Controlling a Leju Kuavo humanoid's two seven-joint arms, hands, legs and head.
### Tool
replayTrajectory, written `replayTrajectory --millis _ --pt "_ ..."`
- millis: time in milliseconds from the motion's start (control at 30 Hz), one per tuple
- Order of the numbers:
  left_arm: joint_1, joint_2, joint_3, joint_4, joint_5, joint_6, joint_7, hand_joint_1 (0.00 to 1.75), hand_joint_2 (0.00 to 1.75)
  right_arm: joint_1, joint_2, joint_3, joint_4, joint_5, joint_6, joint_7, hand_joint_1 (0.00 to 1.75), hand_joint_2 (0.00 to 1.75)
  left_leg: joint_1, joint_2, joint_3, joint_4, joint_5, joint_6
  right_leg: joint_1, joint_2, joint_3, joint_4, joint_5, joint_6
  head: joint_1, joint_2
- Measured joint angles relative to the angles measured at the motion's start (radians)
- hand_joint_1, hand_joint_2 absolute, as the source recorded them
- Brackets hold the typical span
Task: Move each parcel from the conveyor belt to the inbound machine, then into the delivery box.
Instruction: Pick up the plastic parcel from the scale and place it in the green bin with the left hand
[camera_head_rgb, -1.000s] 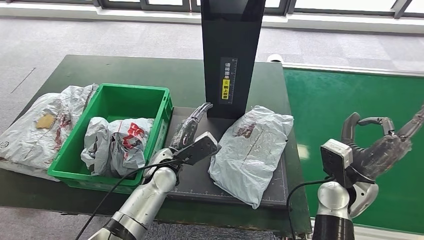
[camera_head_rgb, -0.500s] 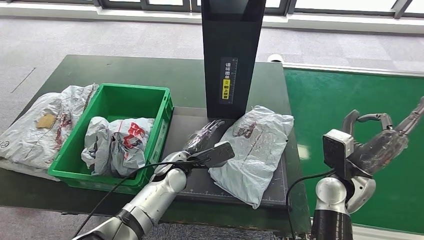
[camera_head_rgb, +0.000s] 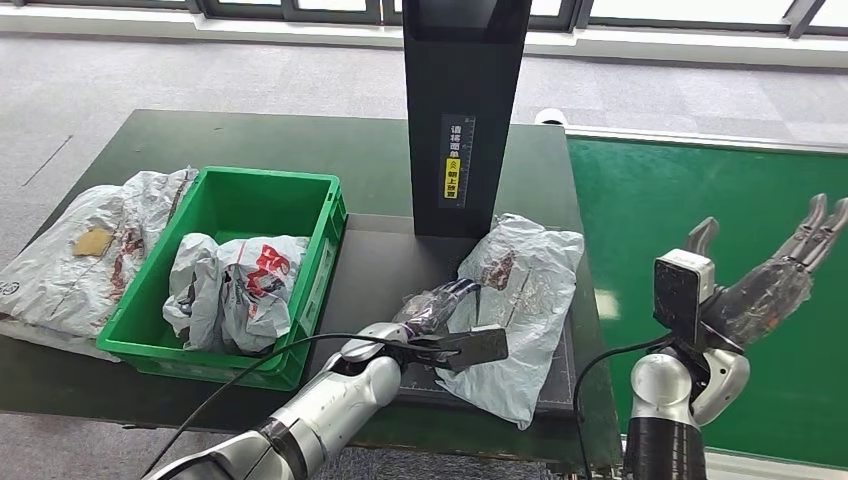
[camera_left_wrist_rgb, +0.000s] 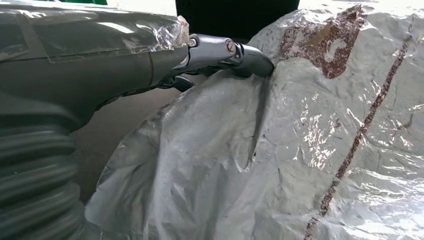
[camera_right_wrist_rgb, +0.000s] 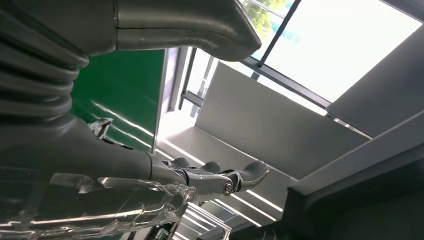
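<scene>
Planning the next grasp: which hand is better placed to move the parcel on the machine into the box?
Left hand: its fingers touch the grey parcel, beside the green box. The right hand hangs open over the belt.

On the front face of the black inbound machine (camera_head_rgb: 465, 110), standing near the middle of the table (camera_head_rgb: 250, 140): a narrow vertical label (camera_head_rgb: 456, 160) with Chinese characters, white on black above, black on yellow below; too small to read with certainty. On the parcel in the green delivery box (camera_head_rgb: 225, 205): red printed marks (camera_head_rgb: 268, 270), illegible. On the grey parcel (camera_head_rgb: 520, 300) at the machine's foot: dark reddish print, also illegible.
</scene>
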Motion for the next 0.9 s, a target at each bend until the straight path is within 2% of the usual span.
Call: replayTrajectory --millis 300,433,700,900 --pt "-0.004 -0.001 -0.068 0.012 0.03 0.002 0.007 0.0 1.75 -0.002 -0.018 -0.028 0.041 -0.02 0.0 0.018 0.0 0.0 0.0 0.0 0.0 0.0 0.0 0.0 0.0 0.0 0.0 0.0 0.0 0.0 0.0 0.0" --pt "-0.005 -0.002 -0.096 0.012 0.05 -0.003 0.017 1.75 1.75 -0.008 -0.024 -0.038 0.059 -0.02 0.001 0.02 0.0 0.0 0.0 0.0 0.0 0.0 0.0 0.0 0.0 0.0 0.0 0.0 0.0 0.0 0.0 0.0" --pt "-0.009 -0.004 -0.19 0.014 0.066 -0.001 0.055 1.75 1.75 -0.02 -0.032 -0.047 0.084 -0.02 0.003 0.02 0.0 0.0 0.0 0.0 0.0 0.0 0.0 0.0 0.0 0.0 0.0 0.0 0.0 0.0 0.0 0.0" --pt "-0.02 -0.004 -0.225 0.031 0.052 0.033 0.078 1.75 1.75 -0.02 -0.035 -0.047 0.1 -0.03 0.002 0.01 0.0 0.0 0.0 0.0 0.0 0.0 0.0 0.0 0.0 0.0 0.0 0.0 0.0 0.0 0.0 0.0"
